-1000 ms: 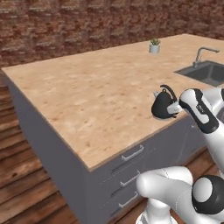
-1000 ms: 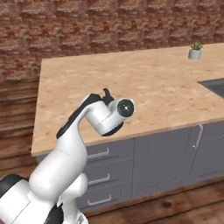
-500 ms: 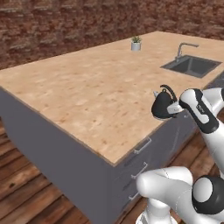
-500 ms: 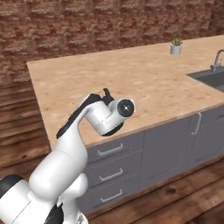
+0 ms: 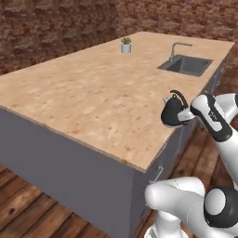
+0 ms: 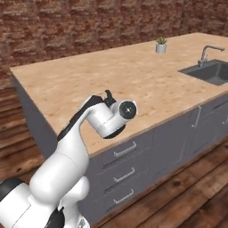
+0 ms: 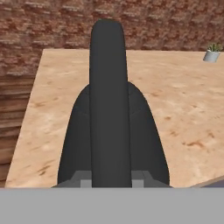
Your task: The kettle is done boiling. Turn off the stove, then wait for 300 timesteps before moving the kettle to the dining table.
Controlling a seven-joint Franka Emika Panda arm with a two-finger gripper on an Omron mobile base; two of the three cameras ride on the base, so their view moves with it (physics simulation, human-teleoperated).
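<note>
The dark rounded kettle (image 5: 172, 113) hangs in the air over the near edge of the dining table (image 5: 88, 93), its thin arched handle up and its short spout toward the table. My gripper (image 5: 187, 114) is shut on the kettle from the right side. In the hand view the kettle (image 7: 111, 127) stands right in front of my gripper (image 7: 111, 180), with the light wood table top (image 7: 183, 109) behind it. From the right base view a dark bit of the kettle (image 6: 108, 95) pokes out above the white wrist. The stove is out of view.
A sink with a tap (image 5: 186, 64) (image 6: 213, 71) is set into the table's far end. A small potted plant (image 5: 125, 45) (image 6: 160, 45) stands near the back edge. Grey drawers (image 6: 124, 150) line the table's front. Wood floor and a brick wall surround it.
The whole picture has shifted as the base drives: table, plant and sink slide left in both base views and the sink comes further in. The kettle stays held in the same pose.
</note>
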